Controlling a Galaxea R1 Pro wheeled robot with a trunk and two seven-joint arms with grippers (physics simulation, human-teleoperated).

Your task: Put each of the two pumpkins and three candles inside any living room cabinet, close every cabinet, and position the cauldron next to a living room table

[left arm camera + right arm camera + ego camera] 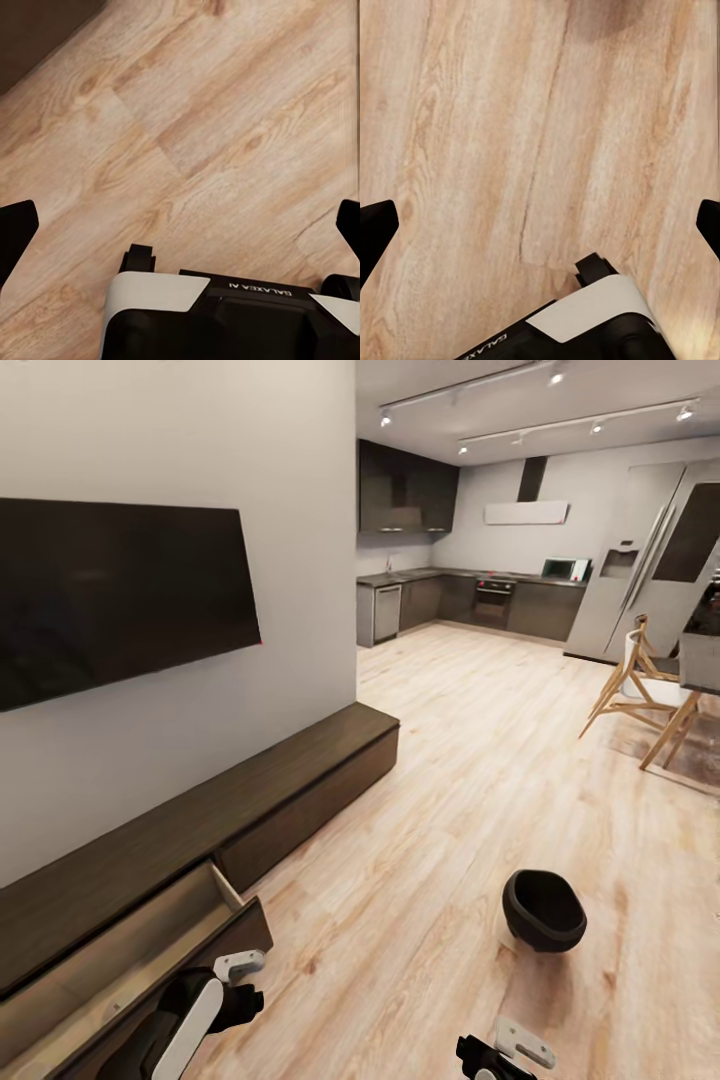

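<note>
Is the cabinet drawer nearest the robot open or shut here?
Open. The drawer of the cabinet is pulled out over the floor, its pale interior exposed; the part in view holds a small pale thing.

pale wood floor (450,780) carries the black cauldron (543,908) and cabinet (290,790).

Both arms hang low — left gripper (180,229) and right gripper (540,229) jaws spread wide.

Open-plan home: wall television (120,595), kitchen cupboards (470,600), dining chair (635,685).
</note>
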